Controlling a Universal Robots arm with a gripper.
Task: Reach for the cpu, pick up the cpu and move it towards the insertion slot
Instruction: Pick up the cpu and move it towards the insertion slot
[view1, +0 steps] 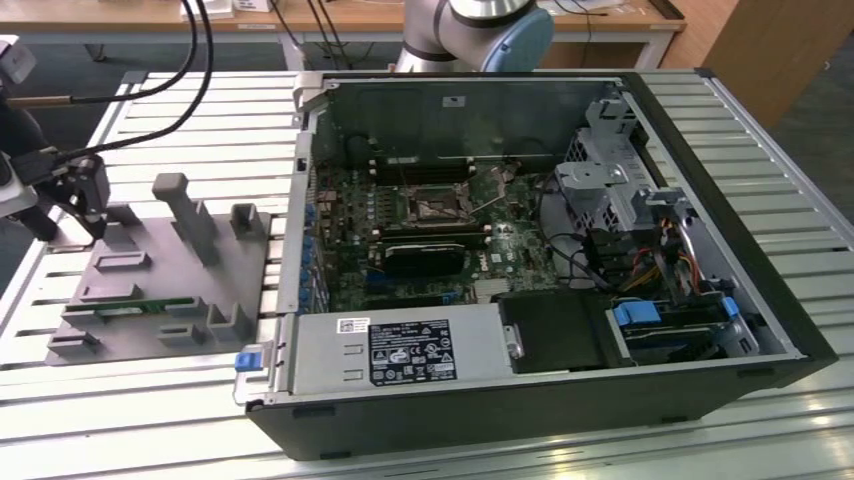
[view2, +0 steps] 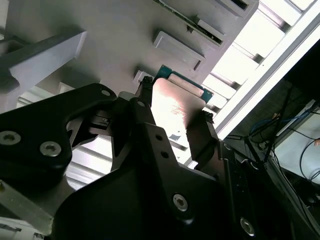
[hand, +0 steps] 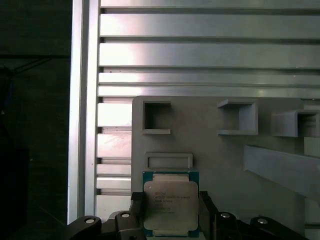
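The cpu (hand: 170, 206), a flat square chip with a silvery top and green edge, sits between the two black fingers of my gripper (hand: 170, 200), which is shut on it. In the second wrist view the cpu (view2: 176, 107) shows its shiny metal face between the gripper (view2: 176, 100) fingers, held just above the grey fixture plate (view2: 125, 35). In the exterior view my gripper (view1: 78, 205) hangs over the far left end of the grey fixture plate (view1: 160, 290). The insertion slot (view1: 438, 208), a square metal-framed socket, lies on the motherboard inside the open case, well off toward the exterior view's right.
The open computer case (view1: 534, 250) holds a black heatsink-like block (view1: 424, 257) and a power supply (view1: 400, 355). A green memory stick (view1: 134, 308) rests on the fixture plate among upright grey posts (view1: 180, 215). Cables (view1: 187, 70) trail from the arm. The slatted table's edge (hand: 80, 110) runs beside the plate.
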